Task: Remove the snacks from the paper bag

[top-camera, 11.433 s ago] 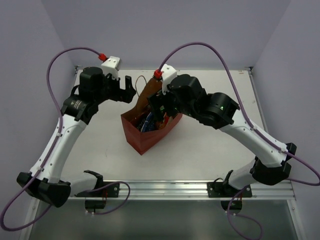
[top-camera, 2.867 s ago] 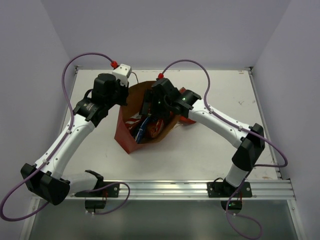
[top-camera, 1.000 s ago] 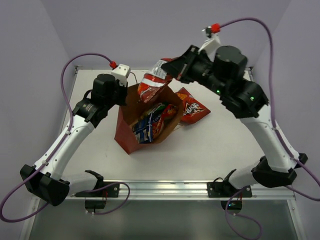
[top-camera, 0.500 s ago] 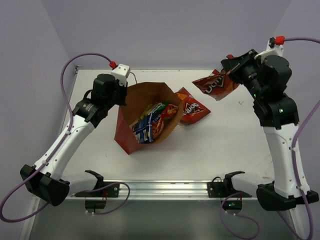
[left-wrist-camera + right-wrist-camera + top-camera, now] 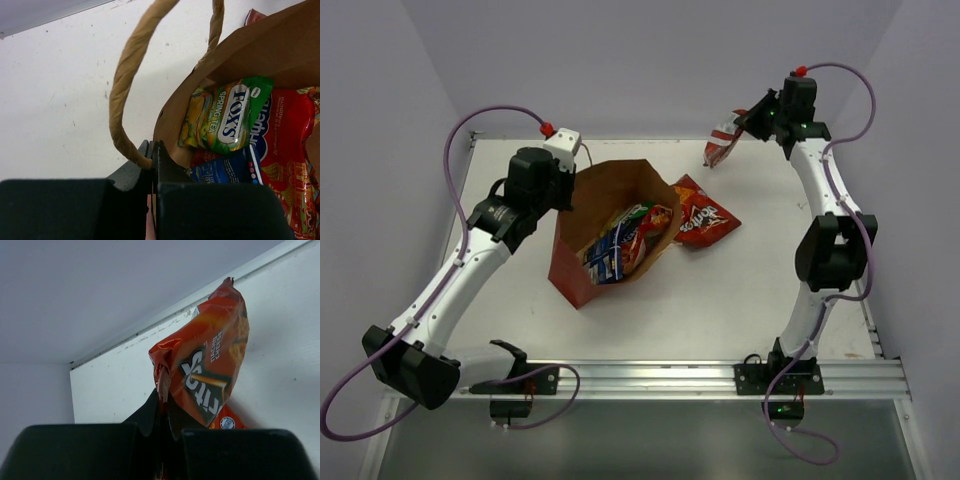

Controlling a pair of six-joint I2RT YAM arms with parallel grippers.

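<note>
Over the far right corner of the tabletop, the right end effector is clenched on the crimped edge of a red chip bag. That bag hangs in the air, off the surface.

Also noted: a second red chip bag lies flat on the tabletop, just beside the paper bag on its right.

The left end effector is pinched on the paper bag's rim at the root of a cord handle, apparently propping the mouth open.

Visible inside: green-yellow bag, blue-white bag, third red bag.

Tally:
- One snack out and set down.
- One out but not yet released.
- Three left inside.

Judged roughly two-fifths done. Remaining work is to put down the held bag, then make three more picks. The bottom of the paper bag is hidden, so I cannot tell whether anything lies beneath those three.
</note>
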